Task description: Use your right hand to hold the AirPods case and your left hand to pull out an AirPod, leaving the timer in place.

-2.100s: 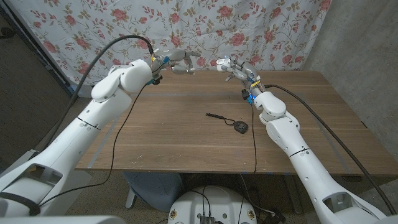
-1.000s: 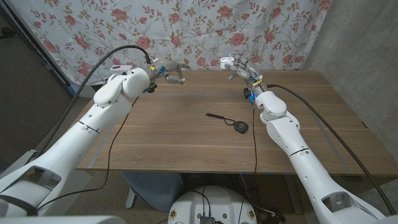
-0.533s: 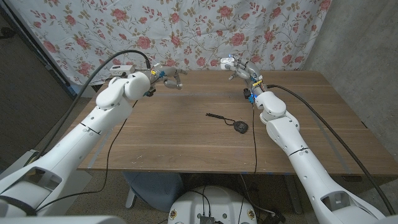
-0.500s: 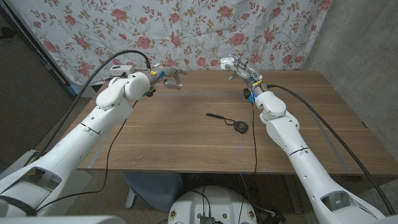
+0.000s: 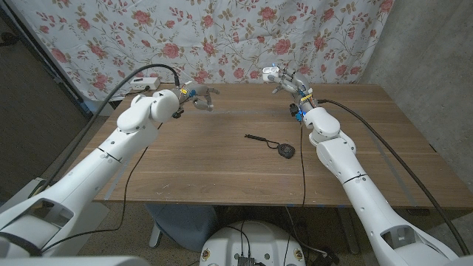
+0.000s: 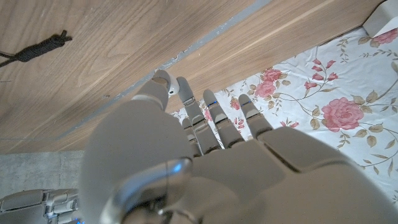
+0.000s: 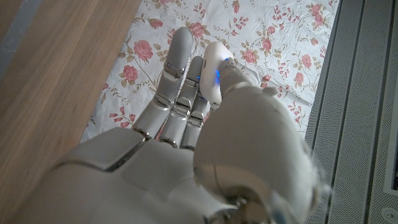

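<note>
Head view: right hand (image 5: 284, 80) raised over the far edge of the desk (image 5: 222, 170), fingers wrapped round the white case (image 5: 267, 74). Left hand (image 5: 199, 97) well apart to the case's left, at like height, fingers curled, pinching a small white piece (an AirPod (image 6: 172, 89), by the look) against the thumb. Timer (image 5: 285, 151) flat on the desk, nearer the right arm.

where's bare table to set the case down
Bare wood spans the table's near half, and the stretch between the left hand and the timer. It is tighter at the far edge, where the right hand holds the AirPods case.
</note>
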Controlling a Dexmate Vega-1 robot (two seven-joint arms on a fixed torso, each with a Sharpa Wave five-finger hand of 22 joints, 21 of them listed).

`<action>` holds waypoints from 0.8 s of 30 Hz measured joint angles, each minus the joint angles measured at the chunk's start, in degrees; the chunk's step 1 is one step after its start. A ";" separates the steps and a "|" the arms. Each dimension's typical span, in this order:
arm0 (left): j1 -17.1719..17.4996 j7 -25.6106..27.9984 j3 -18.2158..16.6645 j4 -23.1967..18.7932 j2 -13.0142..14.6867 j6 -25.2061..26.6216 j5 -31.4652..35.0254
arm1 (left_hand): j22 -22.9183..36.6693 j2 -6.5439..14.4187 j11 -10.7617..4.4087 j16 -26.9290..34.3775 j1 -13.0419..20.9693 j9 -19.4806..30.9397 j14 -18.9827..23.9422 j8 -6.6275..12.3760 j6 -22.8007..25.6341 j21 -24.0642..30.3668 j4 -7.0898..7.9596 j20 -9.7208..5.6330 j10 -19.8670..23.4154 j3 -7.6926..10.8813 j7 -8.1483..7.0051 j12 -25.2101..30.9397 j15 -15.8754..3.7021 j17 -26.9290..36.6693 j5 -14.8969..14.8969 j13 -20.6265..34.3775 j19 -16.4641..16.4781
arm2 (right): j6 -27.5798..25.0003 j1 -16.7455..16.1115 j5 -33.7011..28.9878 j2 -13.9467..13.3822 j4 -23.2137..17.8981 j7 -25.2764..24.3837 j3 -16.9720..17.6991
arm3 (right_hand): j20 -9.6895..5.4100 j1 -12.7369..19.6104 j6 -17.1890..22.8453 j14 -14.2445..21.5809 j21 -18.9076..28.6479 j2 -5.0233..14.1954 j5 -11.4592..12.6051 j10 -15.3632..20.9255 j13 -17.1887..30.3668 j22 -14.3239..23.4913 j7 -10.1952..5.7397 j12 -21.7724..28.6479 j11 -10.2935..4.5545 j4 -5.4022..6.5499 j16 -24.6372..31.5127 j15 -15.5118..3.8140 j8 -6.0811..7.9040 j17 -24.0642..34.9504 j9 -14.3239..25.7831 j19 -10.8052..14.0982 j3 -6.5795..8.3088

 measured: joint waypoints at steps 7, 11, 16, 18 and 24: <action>0.36 0.94 1.65 0.45 1.03 -0.08 2.18 | 0.00 0.00 0.00 0.00 0.01 0.00 0.00 0.00 0.00 0.00 0.00 0.00 0.00 0.00 0.00 0.27 0.00 0.00 -0.01 -0.05 0.00 | -0.10 0.01 -0.02 0.01 0.01 0.00 0.04 | 0.00 0.00 0.00 0.00 0.08 0.00 -0.02 0.00 0.00 0.00 0.00 -0.04 -0.01 0.00 -0.15 0.00 0.00 0.03 0.00 0.00 0.00; 0.79 0.94 2.33 1.13 1.64 -0.08 2.18 | 0.00 0.01 0.00 0.00 0.01 0.00 0.00 0.00 0.00 0.00 0.20 -0.32 0.00 0.20 0.00 0.28 0.00 0.00 0.23 -0.05 0.33 | -0.43 0.01 -0.02 0.01 0.01 -0.01 0.04 | 0.00 0.00 0.00 -0.01 0.22 0.00 -0.03 0.00 0.00 0.00 0.00 -0.05 -0.01 0.01 -0.15 -0.01 0.00 0.03 0.00 0.00 -0.01; 0.96 7.17 3.15 2.35 2.09 -2.23 8.17 | 0.00 0.02 0.00 0.00 0.03 0.00 0.00 0.00 0.00 0.00 0.26 -0.32 0.00 0.26 0.00 0.28 0.00 0.00 0.23 -0.04 0.32 | -0.76 0.37 -0.02 -0.04 -0.04 -0.01 0.05 | 0.00 -0.01 -0.01 0.06 0.44 -0.01 -0.20 0.00 0.00 0.00 0.00 -0.09 -0.02 0.01 -0.16 0.06 0.00 0.29 0.00 0.00 -0.01; 0.97 7.17 3.41 2.99 2.13 -2.23 8.17 | 0.00 0.07 0.00 0.00 0.09 0.00 0.00 0.00 0.00 0.00 0.26 -0.32 0.00 0.26 0.00 0.28 0.00 0.21 0.23 -0.03 0.32 | -0.81 0.37 -0.02 -0.04 -0.04 -0.01 0.05 | 0.00 -0.01 -0.01 0.07 0.48 -0.01 -0.21 0.03 0.00 0.00 0.00 0.01 0.00 0.01 -0.16 0.07 0.00 0.30 0.00 0.00 -0.01; 0.81 7.89 4.14 4.71 2.16 -2.53 8.85 | 0.00 0.07 0.00 0.00 0.23 0.00 0.01 0.00 -0.22 0.00 0.26 -0.62 -0.01 0.26 0.22 0.68 0.01 0.55 0.23 0.06 0.62 | -1.08 0.52 -0.02 -0.05 -0.04 0.01 0.03 | 0.00 -0.01 -0.01 0.08 0.49 -0.01 -0.21 0.33 0.00 0.00 -0.01 0.06 0.10 0.02 -0.16 0.09 0.00 0.33 0.00 0.00 -0.02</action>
